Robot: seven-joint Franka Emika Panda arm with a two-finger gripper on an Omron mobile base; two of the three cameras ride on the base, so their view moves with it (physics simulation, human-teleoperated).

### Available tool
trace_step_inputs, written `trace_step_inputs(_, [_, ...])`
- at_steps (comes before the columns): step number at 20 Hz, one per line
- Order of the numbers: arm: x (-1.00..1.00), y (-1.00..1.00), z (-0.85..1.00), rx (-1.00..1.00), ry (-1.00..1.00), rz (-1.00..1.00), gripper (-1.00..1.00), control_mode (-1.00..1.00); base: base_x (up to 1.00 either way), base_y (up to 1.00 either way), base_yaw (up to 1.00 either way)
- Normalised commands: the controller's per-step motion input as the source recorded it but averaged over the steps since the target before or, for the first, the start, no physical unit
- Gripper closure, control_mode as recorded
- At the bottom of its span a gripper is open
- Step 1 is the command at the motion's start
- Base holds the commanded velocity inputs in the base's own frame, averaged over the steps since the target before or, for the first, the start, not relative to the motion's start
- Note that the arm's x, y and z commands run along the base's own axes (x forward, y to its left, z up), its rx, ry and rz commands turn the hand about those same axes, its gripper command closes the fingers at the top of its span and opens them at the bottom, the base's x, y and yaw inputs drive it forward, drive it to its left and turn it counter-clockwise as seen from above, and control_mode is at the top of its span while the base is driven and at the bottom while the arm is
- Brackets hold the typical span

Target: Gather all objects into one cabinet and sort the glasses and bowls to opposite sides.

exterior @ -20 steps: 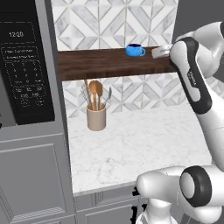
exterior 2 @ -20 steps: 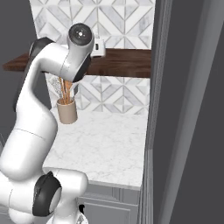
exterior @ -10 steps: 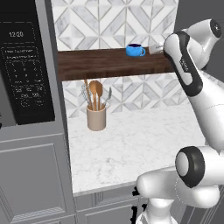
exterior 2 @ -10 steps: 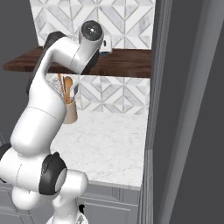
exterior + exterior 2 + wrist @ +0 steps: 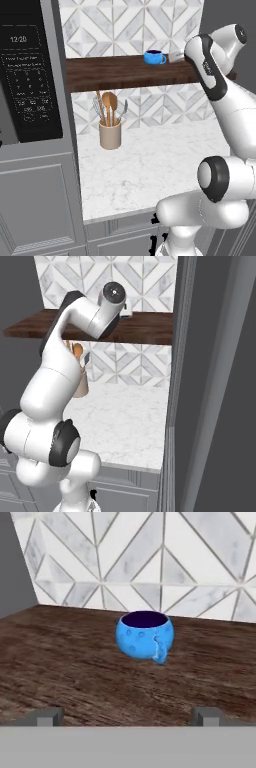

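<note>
The blue cup (image 5: 145, 635) looks like glazed ceramic with small dimples. The shelf (image 5: 75, 662) is dark wood with rough grain (matt). The counter (image 5: 150, 165) and wall tiles (image 5: 165, 557) look like smooth marble; the crock (image 5: 110, 135) is perhaps matt clay.

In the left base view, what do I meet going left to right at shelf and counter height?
Microwave → utensil crock with wooden spoons, on the marble counter → blue cup on the wooden shelf → the robot's arm.
</note>
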Motion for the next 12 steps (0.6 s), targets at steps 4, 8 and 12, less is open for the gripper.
trace_step_inputs(4, [0.34,0.00,-0.06,0.00,0.00,0.00,-1.00,-1.00,0.00,0.00,0.00])
trace_step_inputs(8, [0.33,-0.01,0.00,0.00,0.04,0.00,-1.00,-1.00,0.00,0.00,0.00])
trace_step_inputs(12, [0.42,-0.01,0.00,0.00,0.08,0.00,-1.00,-1.00,0.00,0.00,0.00])
